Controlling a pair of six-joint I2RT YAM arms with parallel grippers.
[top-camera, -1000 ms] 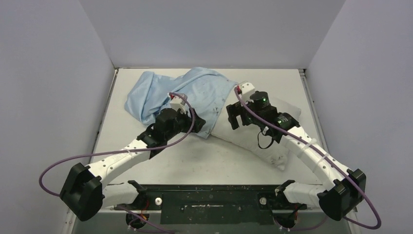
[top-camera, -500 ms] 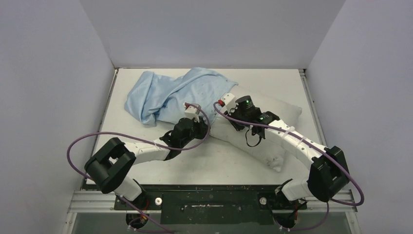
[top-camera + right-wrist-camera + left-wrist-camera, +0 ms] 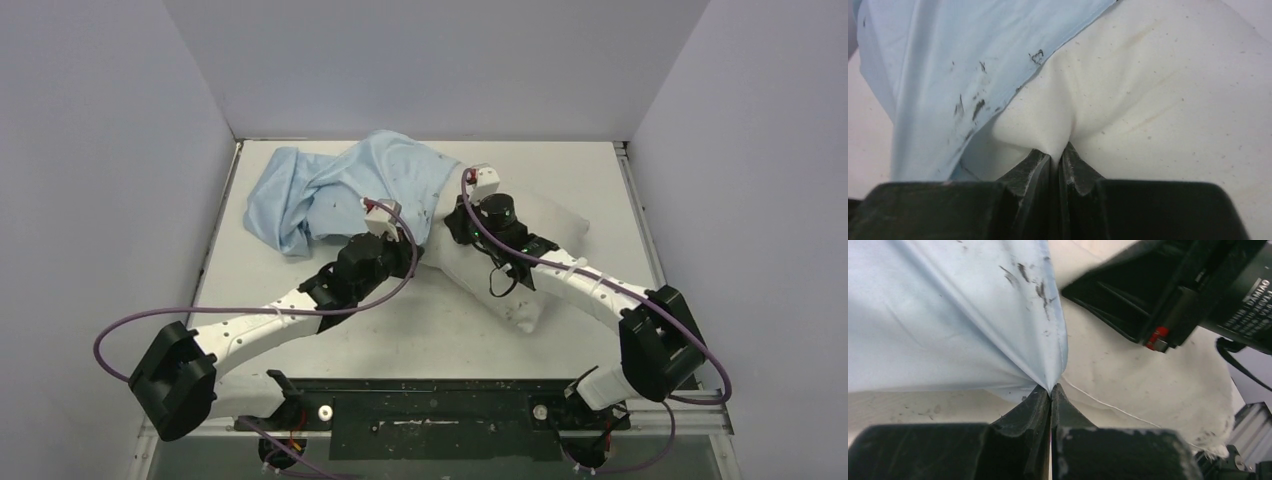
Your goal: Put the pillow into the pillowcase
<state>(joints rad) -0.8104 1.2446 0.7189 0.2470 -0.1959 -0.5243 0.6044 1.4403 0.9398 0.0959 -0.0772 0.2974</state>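
Robot lab booth, bare plain walls (image 3: 430,70)

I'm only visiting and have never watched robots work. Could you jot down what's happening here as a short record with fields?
Pillow: plump, off-white, lying on the table, one end under the blue cloth, the rest sticking out
Pillowcase: thin, light-blue, wrinkled, drawn partway over the pillow
Left fingers: shut on the pillowcase's hem
Right fingers: shut on a pinch of pillow fabric
Stage: pillow only partly in
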